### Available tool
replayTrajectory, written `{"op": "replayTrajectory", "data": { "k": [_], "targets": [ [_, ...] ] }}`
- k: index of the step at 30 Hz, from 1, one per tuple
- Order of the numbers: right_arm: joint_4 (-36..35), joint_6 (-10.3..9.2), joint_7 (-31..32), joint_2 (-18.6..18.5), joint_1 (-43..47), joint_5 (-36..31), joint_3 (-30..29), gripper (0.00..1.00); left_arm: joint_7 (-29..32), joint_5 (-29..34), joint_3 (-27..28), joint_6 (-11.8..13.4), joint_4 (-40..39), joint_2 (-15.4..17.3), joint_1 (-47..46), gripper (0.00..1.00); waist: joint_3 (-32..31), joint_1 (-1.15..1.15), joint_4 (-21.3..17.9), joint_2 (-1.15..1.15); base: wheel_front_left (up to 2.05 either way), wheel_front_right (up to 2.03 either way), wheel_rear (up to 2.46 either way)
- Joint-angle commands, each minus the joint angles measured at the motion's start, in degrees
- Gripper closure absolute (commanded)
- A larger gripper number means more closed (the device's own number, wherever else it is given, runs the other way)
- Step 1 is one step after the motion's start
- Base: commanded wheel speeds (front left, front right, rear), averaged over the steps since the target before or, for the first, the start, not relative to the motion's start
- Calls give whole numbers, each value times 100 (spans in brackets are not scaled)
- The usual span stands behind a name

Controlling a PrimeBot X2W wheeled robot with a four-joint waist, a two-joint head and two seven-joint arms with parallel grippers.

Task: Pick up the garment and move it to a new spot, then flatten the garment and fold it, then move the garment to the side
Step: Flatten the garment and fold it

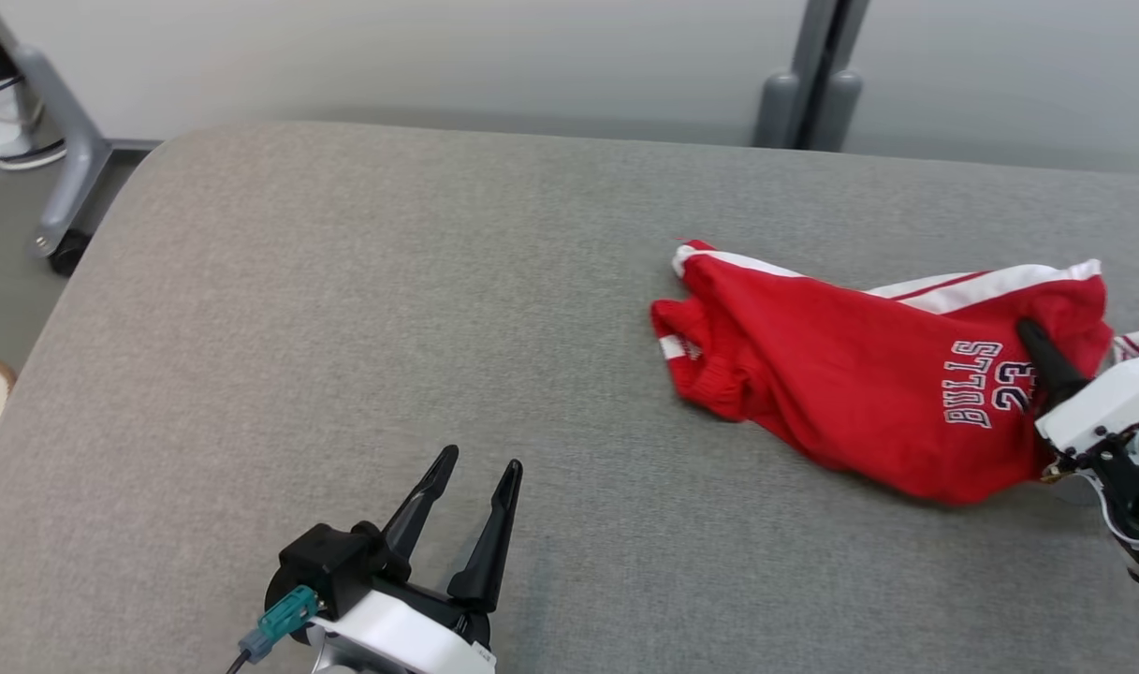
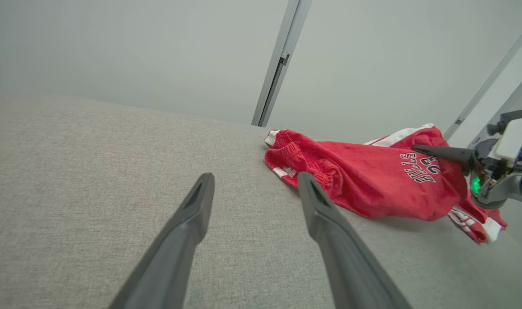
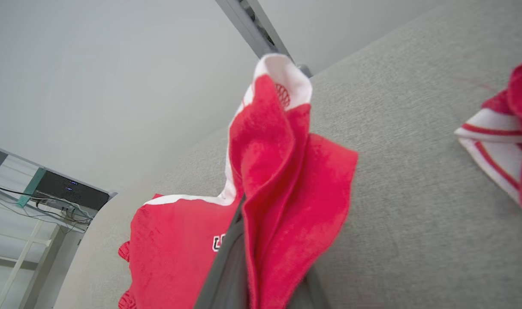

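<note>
Pinching limp, light shorts (image 1: 859, 393) by a bunched edge in closed right tool (image 1: 1028, 329); holding left tool (image 1: 481, 459) spread wide, empty, apart from shorts.

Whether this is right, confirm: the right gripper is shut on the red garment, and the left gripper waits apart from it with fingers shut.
One error: the left gripper stands open, as the left wrist view shows. The rest holds: the right gripper is shut on the red garment.
</note>
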Motion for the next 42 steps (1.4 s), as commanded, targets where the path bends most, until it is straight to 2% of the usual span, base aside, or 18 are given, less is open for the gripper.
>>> {"op": "replayTrajectory", "data": {
  "k": [1, 7, 12, 16, 17, 18, 22, 23, 29, 34, 35, 36, 37, 42],
  "targets": [
    [32, 2, -62, -27, 55, -40, -7, 100, 1, 18, 9, -6, 2, 22, 65, 0, -58, 0, -92, 0, 0, 0, 0],
    [234, 2, -105, -48, -174, -169, 58, 100, 1, -2, -28, -8, 66, 2, 46, 0, -84, 0, -135, 0, 0, 0, 0],
    [603, 1, -121, 177, -533, -285, 117, 100, 1, -63, -118, -8, 113, -7, 16, 0, -102, 0, -29, 0, 0, 0, 0],
    [1138, 2, -35, 683, -931, -295, 145, 100, 1, -145, -154, -8, 165, -25, -2, 0, -89, 0, 179, 0, 0, 0, 0],
    [1138, 2, -35, 683, -931, -295, 145, 100, 1, -145, -154, -8, 165, -25, -2, 0, -89, 0, 179, 0, 0, 0, 0],
    [1384, 1, -40, 913, -1098, -323, 160, 100, 1, -153, -170, -8, 193, -34, 25, 0, -96, 0, 262, 0, 0, 0, 0],
    [1835, 2, -74, 1451, -1358, -346, 188, 100, 1, -187, -202, -8, 229, -42, 6, 0, -67, 0, 430, 0, 0, 0, 0],
    [1835, 2, -74, 1451, -1358, -346, 188, 100, 1, -187, -202, -8, 229, -42, 6, 0, -67, 0, 430, 0, 0, 0, 0],
    [2341, 2, 9, 2090, -1503, -300, 223, 100, 1, -194, -203, -9, 294, -62, -42, 0, -22, 0, 682, 0, 0, 0, 0],
    [2594, 2, -100, 2368, -1535, -307, 235, 100, 1, -203, -202, -9, 313, -76, -61, 0, 19, 0, 786, 0, 0, 0, 0],
    [2614, 2, -95, 2395, -1536, -319, 246, 81, 1, -206, -200, -9, 317, -78, -68, 0, 28, 0, 792, 0, 0, 0, 0],
    [2623, 2, -100, 2422, -1533, -333, 257, 54, 1, -209, -195, -9, 322, -79, -73, 0, 33, 0, 790, 0, 0, 0, 0],
    [2632, 2, -94, 2445, -1530, -343, 267, 0, 1, -213, -191, -9, 326, -81, -74, 0, 37, 0, 782, 0, 0, 0, 0],
    [2394, 2, -166, 2537, -1479, -416, 353, 0, 1, -193, -161, -9, 343, -84, -59, 0, -15, 0, 611, 0, 0, 0, 0]
  ]
}}
